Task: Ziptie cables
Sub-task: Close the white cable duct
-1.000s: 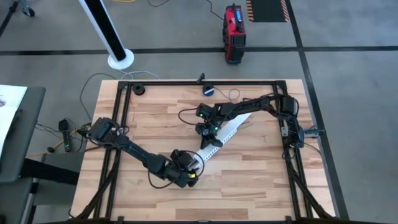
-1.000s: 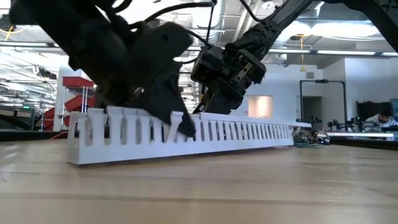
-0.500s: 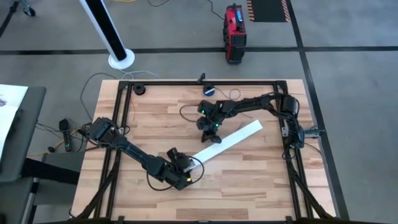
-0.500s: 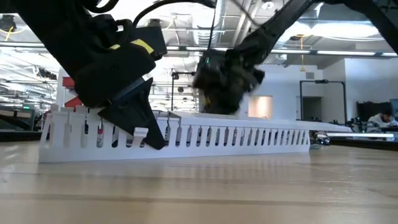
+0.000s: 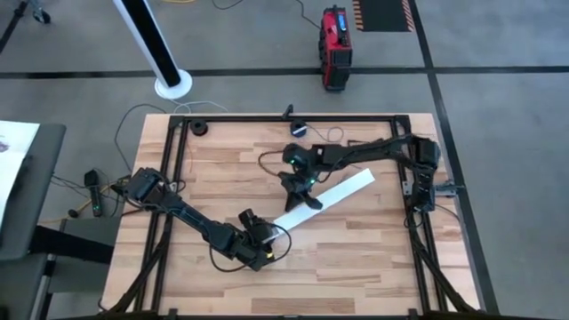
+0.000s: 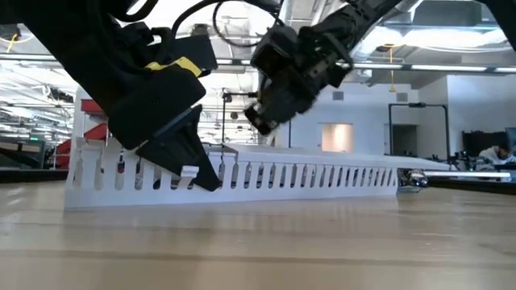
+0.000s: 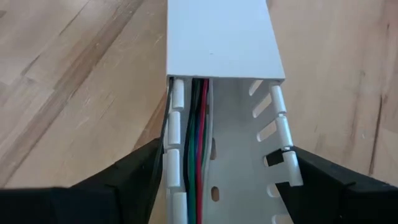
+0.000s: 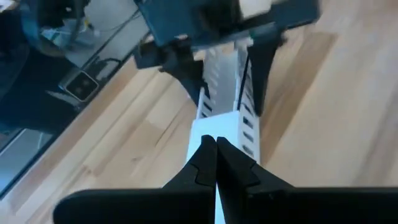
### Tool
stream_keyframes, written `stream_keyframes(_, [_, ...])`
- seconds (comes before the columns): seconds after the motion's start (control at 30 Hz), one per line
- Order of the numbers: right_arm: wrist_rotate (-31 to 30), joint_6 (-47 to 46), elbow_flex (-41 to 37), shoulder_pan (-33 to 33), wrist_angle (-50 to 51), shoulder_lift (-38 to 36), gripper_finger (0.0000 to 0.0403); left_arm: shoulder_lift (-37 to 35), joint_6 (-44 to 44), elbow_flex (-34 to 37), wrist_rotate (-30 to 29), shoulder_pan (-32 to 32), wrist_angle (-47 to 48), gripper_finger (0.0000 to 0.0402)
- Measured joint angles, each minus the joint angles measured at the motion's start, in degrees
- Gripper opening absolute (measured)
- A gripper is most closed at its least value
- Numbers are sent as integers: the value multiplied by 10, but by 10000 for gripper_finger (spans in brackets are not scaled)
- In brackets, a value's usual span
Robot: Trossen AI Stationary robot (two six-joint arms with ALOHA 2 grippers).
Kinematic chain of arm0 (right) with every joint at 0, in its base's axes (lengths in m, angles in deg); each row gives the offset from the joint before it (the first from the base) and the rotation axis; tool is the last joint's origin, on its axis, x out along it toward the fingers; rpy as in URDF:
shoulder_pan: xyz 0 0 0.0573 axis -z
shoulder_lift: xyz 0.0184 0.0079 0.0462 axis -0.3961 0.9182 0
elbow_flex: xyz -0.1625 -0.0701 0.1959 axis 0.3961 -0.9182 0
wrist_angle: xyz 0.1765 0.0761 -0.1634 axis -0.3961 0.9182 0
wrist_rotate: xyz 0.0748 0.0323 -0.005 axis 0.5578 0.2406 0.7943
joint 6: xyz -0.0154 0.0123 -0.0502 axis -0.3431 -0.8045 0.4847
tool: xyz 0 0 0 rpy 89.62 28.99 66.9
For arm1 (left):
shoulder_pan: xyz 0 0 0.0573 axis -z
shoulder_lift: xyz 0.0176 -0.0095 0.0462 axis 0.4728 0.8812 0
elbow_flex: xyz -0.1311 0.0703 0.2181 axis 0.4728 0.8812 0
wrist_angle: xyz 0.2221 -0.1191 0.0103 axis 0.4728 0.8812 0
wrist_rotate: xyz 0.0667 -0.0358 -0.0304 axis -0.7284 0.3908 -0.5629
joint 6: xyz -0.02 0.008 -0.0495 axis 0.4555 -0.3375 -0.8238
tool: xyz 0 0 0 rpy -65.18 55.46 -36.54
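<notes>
So on the left side of the wooden tabletop point(image 5: 213, 178) the left gripper point(image 7: 217, 186) is down at the near end of a long white slotted duct point(image 5: 324, 199), the kind with comb-like fingers along both walls. From its wrist view the jaws are spread wide with one finger outside each wall, so they straddle the open channel, though I can't tell if they're actually pressing on it. The cables point(image 7: 196, 143) are lying inside that channel, a tight little bundle of black, green, red and grey wires running lengthwise along one wall and disappearing under the flat white cover point(image 7: 217, 37) that closes off the farther part of the duct. In the low view the duct sits flat on the tabletop with the left gripper's dark body leaning over its end. Moving right, the duct runs diagonally up toward the far right. The right gripper point(image 8: 216, 146) hangs above the covered stretch, near the middle of the tabletop, its jaws pinched together with nothing between them, and in the low view it's clearly up off the duct. Behind it, by the far edge, there's a small round blue-black device point(image 5: 300, 129).
</notes>
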Motion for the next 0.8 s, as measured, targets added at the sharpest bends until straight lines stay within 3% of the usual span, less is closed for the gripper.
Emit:
stream_keyframes(0.37, [10, 6, 1, -31, -7, 82, 0, 1, 1, 0, -5, -2, -17, 276])
stream_keyframes(0.8, [63, -33, 3, -11, -24, 140, 0, 1, 45, 0, -11, -1, -36, 276])
